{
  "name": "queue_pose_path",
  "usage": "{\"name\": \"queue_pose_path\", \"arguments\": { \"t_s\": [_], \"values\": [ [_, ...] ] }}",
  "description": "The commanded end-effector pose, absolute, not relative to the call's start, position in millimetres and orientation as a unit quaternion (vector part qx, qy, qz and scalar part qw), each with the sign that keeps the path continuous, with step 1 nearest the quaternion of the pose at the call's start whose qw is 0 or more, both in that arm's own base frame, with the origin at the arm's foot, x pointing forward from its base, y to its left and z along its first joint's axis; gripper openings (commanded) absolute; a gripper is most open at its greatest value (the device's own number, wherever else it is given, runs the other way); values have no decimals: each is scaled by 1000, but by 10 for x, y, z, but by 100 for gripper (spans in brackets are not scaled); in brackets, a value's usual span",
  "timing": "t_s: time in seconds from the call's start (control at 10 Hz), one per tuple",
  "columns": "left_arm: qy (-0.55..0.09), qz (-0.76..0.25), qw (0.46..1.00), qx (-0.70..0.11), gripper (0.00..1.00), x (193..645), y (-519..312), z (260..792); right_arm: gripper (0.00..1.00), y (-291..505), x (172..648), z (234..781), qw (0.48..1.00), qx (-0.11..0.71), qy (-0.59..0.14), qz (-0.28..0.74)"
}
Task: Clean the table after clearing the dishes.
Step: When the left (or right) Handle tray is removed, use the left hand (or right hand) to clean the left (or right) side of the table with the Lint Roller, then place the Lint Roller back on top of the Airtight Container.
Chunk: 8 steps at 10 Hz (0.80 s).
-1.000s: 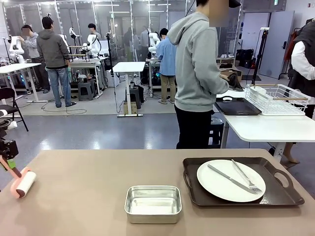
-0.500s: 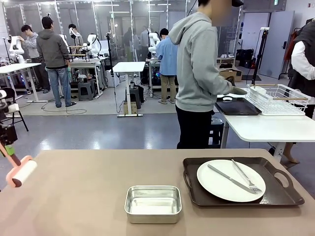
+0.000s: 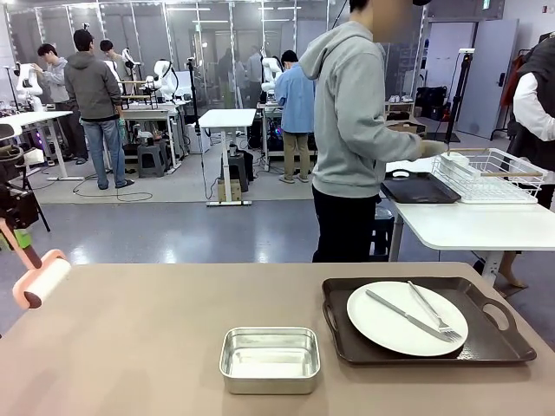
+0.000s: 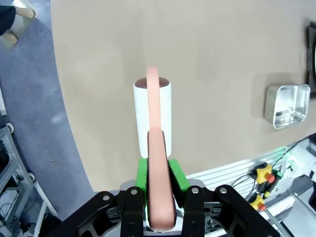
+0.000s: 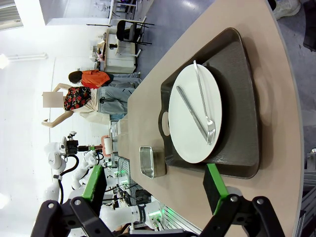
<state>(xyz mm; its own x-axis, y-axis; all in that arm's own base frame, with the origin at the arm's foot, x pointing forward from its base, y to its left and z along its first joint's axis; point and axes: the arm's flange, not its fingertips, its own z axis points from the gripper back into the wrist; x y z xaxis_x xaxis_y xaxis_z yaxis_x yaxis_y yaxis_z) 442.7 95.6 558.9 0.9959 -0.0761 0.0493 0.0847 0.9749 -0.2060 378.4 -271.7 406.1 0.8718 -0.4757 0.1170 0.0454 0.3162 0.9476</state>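
Lint roller (image 4: 153,116) is clamped by the left gripper (image 4: 159,170) over the left edge of the table (image 3: 156,329). Right gripper (image 5: 154,183) is spread wide, nothing held. Plate (image 3: 407,318) with knife and fork is seen on the tray (image 3: 486,342), right side; steel pan (image 3: 270,358) beside it.

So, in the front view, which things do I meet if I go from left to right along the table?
roller, held up at the left edge → pan → tray carrying the plate
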Motion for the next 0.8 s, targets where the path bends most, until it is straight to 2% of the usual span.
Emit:
{"name": "queue_pose_path", "arguments": {
  "t_s": [0.0, 0.7],
  "values": [
    [-21, -41, 994, -104, 22, 4427, 1053, 5572, 100, -2715, 3769, 4084, 787, 562, -194, -164],
    [-21, -41, 994, -104, 22, 4427, 1053, 5572, 100, -2715, 3769, 4084, 787, 562, -194, -164]
  ]
}}
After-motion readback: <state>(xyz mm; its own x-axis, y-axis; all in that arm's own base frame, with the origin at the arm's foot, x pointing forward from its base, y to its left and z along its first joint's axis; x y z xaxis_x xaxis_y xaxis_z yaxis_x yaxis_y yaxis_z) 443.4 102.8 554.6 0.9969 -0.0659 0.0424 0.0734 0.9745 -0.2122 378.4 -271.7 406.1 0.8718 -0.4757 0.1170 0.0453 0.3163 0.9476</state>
